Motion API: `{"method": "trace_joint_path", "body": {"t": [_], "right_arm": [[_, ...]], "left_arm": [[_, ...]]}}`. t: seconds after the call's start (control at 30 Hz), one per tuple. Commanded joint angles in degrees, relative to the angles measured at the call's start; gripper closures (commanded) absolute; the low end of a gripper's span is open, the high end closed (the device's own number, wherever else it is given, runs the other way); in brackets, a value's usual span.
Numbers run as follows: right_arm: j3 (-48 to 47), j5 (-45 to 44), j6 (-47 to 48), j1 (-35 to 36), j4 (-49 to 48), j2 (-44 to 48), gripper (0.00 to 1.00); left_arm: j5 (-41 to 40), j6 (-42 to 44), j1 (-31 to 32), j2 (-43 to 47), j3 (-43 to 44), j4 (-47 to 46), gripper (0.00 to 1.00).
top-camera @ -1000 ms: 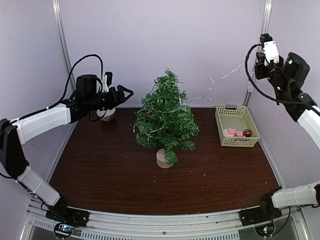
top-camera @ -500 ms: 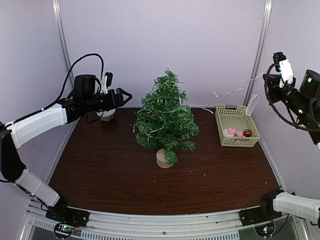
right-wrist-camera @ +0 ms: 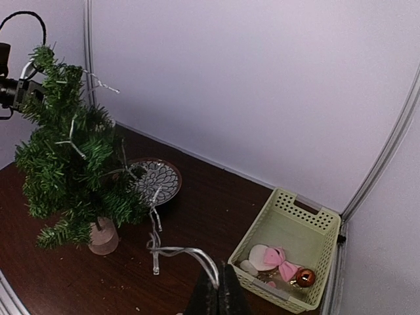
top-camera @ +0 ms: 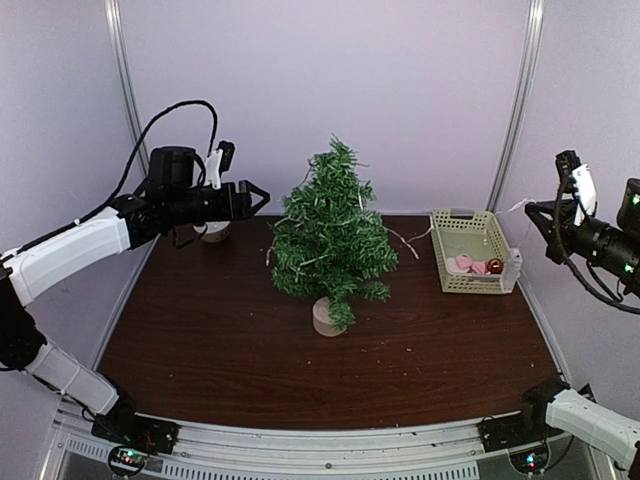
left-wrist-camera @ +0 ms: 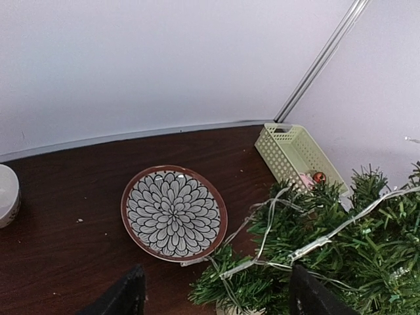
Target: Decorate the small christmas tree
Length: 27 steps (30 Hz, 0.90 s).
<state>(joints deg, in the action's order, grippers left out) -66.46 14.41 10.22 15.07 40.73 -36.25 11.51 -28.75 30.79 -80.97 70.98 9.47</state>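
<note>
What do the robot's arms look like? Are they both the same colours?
Yes, both match. The left arm and right arm have smooth white shells with chunky black joints. Black cables loop off each one, and the left gripper and right gripper are black too.

no readable text, no labels, brands, numbers or signs legible in any of the three views

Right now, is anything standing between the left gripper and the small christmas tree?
Nothing visible. The left gripper hangs open to the left of the small christmas tree, level with its upper half, with only air between them. The light string lies across the tree's branches, not in the gap.
</note>
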Motion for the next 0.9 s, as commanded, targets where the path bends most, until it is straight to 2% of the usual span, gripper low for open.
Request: {"method": "trace_joint_path", "body": {"t": [0.0, 0.17, 0.47, 0.6, 0.87], "right_arm": [[-0.7, 10.5, -4.1, 0.6, 4.7, 0.6, 1.00], [-0.3, 18.6, -7.4, 1.9, 5.9, 0.7, 1.00], [-3.8, 24.3, -8.6, 10.3, 10.6, -2.8, 1.00], [-7.0, 21.5, -8.9, 19.9, 12.9, -5.2, 1.00], [-10.6, 8.0, -8.5, 42.3, 13.1, -14.1, 1.00]], "left_arm": [[-3.1, 4.8, 1.7, 2.5, 2.0, 0.3, 0.25], [-6.3, 9.6, 4.6, 4.6, 1.7, -0.7, 0.25], [-7.5, 14.6, 7.0, 8.2, -0.3, -3.6, 0.25], [-7.3, 15.9, 7.4, 9.1, -1.3, -4.5, 0.25], [-6.3, 18.9, 8.7, 10.0, -1.3, -4.7, 0.26]]}}
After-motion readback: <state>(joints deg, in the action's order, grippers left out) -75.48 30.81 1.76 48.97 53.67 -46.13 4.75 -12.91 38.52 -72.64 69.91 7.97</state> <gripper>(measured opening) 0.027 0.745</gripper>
